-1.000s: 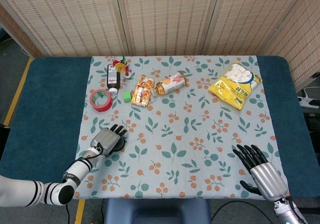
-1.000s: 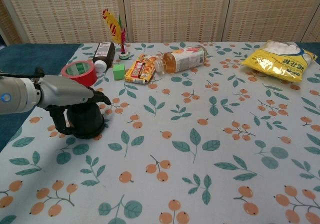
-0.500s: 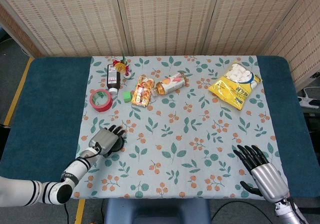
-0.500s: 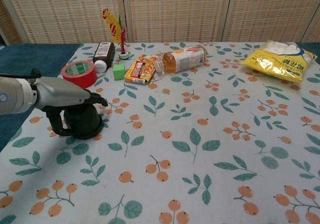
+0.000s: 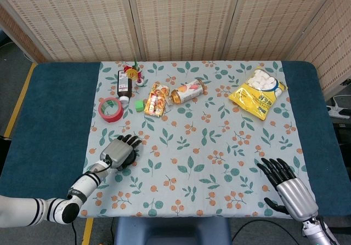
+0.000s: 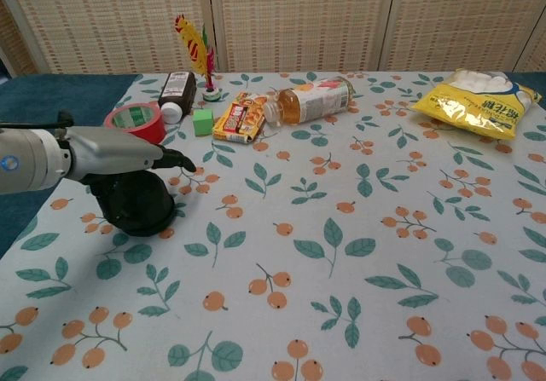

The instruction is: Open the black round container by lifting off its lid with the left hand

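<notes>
The black round container (image 6: pixel 136 206) sat near the table's left front, its lid on, just in front of the red tape roll (image 6: pixel 135 122). The left hand (image 6: pixel 128 153) lay flat over it, fingers stretched forward; whether they gripped, I couldn't tell. The right hand (image 5: pixel 290 187) rested spread, holding nothing.

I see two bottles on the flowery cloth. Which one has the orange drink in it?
The clear bottle lying on its side by the snack packet, mid-table. The other, a small dark bottle with a white cap, lies near the red tape roll.
</notes>
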Action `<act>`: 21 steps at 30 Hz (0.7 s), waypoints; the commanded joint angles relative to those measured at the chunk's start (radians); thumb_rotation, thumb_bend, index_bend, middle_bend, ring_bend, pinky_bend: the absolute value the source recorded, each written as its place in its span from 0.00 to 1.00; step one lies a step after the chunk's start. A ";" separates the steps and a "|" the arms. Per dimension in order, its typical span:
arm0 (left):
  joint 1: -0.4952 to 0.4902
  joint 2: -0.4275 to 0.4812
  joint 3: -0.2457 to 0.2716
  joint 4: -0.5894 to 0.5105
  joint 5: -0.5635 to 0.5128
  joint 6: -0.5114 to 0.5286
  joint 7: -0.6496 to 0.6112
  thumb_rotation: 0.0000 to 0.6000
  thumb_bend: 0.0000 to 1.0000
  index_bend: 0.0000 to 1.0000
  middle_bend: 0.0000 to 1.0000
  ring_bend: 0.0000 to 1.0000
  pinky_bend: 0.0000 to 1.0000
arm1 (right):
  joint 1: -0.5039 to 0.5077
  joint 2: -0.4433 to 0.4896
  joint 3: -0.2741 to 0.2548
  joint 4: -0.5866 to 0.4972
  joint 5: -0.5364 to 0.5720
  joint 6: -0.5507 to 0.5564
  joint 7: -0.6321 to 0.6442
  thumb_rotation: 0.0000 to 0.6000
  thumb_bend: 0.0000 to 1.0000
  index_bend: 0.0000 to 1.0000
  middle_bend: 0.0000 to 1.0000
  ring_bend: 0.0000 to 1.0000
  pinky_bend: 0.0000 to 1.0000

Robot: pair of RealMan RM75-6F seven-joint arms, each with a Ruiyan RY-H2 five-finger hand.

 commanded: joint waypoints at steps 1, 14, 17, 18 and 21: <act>0.010 -0.002 -0.008 0.014 0.021 -0.017 -0.022 1.00 0.29 0.00 0.00 0.00 0.13 | 0.000 0.001 0.000 0.001 0.000 0.001 0.001 1.00 0.12 0.00 0.00 0.00 0.00; 0.016 0.053 0.011 -0.046 0.020 0.034 0.049 1.00 0.30 0.00 0.00 0.00 0.11 | 0.001 0.000 0.001 0.001 0.001 -0.004 0.001 1.00 0.12 0.00 0.00 0.00 0.00; 0.020 0.044 0.015 -0.033 0.010 0.041 0.063 1.00 0.30 0.01 0.00 0.00 0.11 | 0.001 0.000 -0.001 0.000 -0.002 -0.004 0.001 1.00 0.12 0.00 0.00 0.00 0.00; 0.021 0.043 0.016 -0.031 0.006 0.041 0.067 1.00 0.30 0.04 0.00 0.00 0.11 | 0.001 0.000 -0.001 0.000 -0.002 -0.005 0.000 1.00 0.12 0.00 0.00 0.00 0.00; 0.025 0.037 0.019 -0.023 0.007 0.050 0.081 1.00 0.30 0.13 0.00 0.00 0.11 | 0.002 -0.002 -0.001 0.000 -0.001 -0.009 -0.003 1.00 0.12 0.00 0.00 0.00 0.00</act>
